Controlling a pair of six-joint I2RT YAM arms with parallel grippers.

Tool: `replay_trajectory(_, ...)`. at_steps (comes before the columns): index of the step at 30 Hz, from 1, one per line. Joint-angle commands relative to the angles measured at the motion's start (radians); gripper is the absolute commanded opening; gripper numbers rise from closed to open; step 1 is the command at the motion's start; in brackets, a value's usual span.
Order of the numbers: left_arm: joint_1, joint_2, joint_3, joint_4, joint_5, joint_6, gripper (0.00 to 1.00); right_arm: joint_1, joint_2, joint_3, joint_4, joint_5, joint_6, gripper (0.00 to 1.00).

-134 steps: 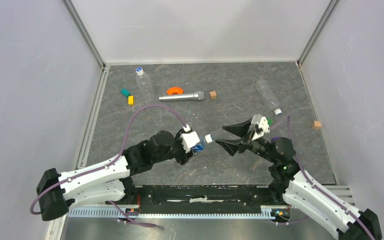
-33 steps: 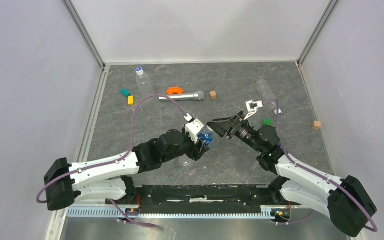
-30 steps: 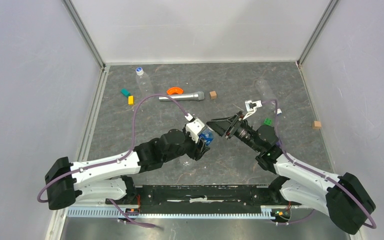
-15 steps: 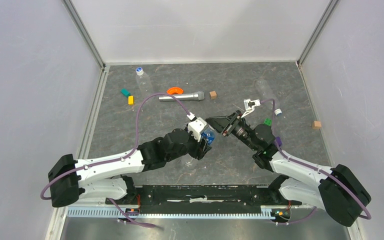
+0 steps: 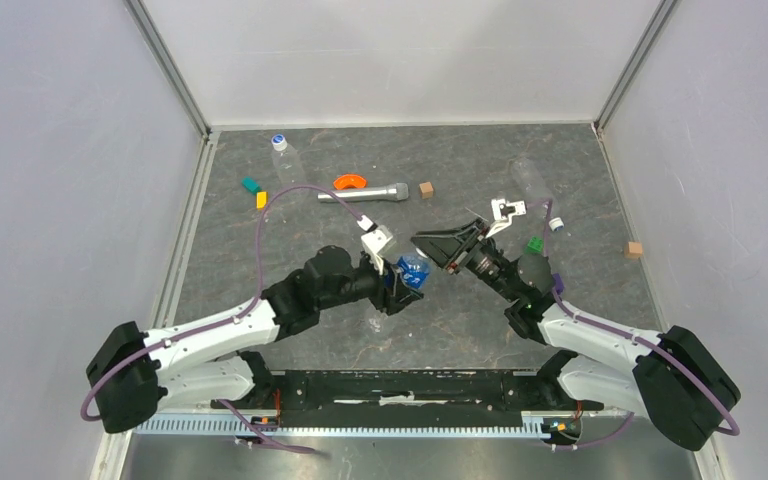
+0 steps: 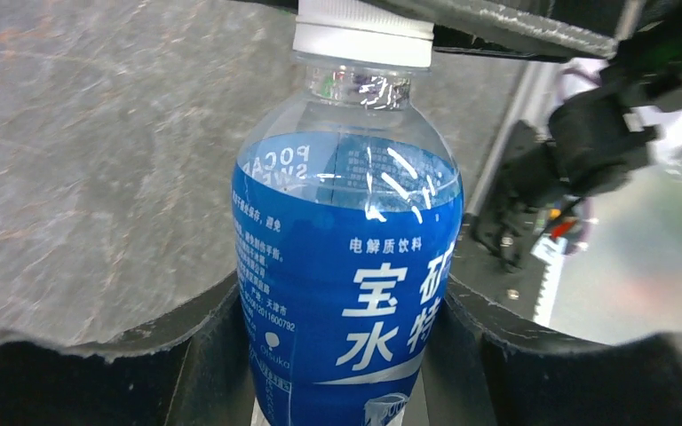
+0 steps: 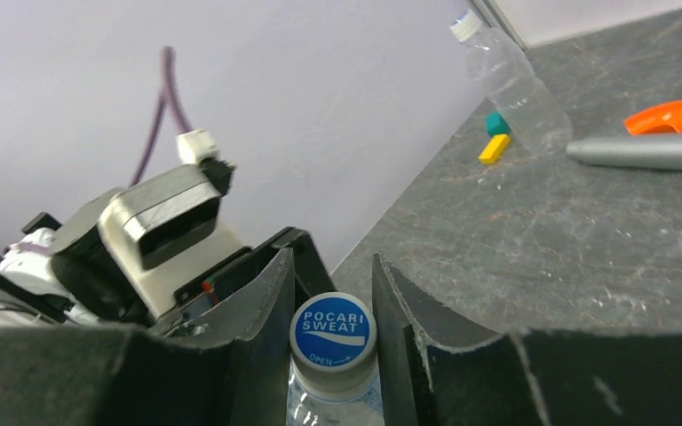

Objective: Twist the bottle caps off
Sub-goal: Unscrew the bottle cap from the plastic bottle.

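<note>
Both arms stretched inward over the surface [image 5: 440, 315], wrists meeting nose to nose near the middle. The left hand [image 5: 403, 280] pinched the blue-labelled Pocari Sweat bottle [image 6: 346, 293] around its body. The right hand [image 5: 425, 252] squeezed its cap [image 7: 332, 342], one finger on each side.

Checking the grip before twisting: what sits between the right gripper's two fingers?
The cap of the bottle, white-rimmed with a blue top, with the fingers against both its sides. The right wrist view shows it.
</note>
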Motion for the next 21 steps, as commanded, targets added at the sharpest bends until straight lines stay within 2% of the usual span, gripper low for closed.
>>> replay_trajectory(1, 0.135, -0.058, -0.03, 0.272, 0.322, -0.155, 0.02, 0.009, -0.039, 0.012, 0.186, -0.183, -0.035, 0.0)
replay_trajectory(5, 0.185, -0.058, -0.052, 0.391, 0.452, -0.235, 0.02, 0.007, -0.049, 0.019, 0.283, -0.267, -0.02, 0.0)
replay_trajectory(8, 0.221, -0.04, -0.096, 0.583, 0.515, -0.341, 0.02, 0.008, -0.007, 0.01, 0.535, -0.352, 0.09, 0.0)
replay_trajectory(10, 0.234, -0.02, -0.102, 0.67, 0.559, -0.398, 0.02, 0.008, 0.016, 0.018, 0.635, -0.386, 0.139, 0.0)
replay_trajectory(13, 0.234, -0.011, -0.098, 0.706, 0.594, -0.42, 0.02, 0.007, 0.003, 0.029, 0.599, -0.401, 0.105, 0.0)
replay_trajectory(15, 0.235, -0.021, -0.097, 0.691, 0.588, -0.415, 0.02, 0.005, -0.032, 0.029, 0.486, -0.371, 0.046, 0.0)
replay_trajectory(17, 0.234, -0.047, -0.076, 0.541, 0.542, -0.339, 0.02, 0.006, -0.074, 0.028, 0.359, -0.322, -0.019, 0.01)
replay_trajectory(18, 0.228, -0.071, -0.058, 0.419, 0.485, -0.266, 0.02, 0.006, -0.101, 0.028, 0.273, -0.283, -0.048, 0.18)
replay_trajectory(19, 0.213, -0.092, -0.036, 0.266, 0.402, -0.175, 0.02, 0.006, -0.129, 0.033, 0.166, -0.243, -0.074, 0.44)
replay_trajectory(20, 0.186, -0.115, -0.005, 0.147, 0.317, -0.1, 0.02, 0.006, -0.154, 0.036, 0.083, -0.191, -0.103, 0.59)
replay_trajectory(21, 0.16, -0.127, 0.023, 0.045, 0.222, -0.029, 0.02, 0.006, -0.178, 0.043, -0.013, -0.142, -0.12, 0.67)
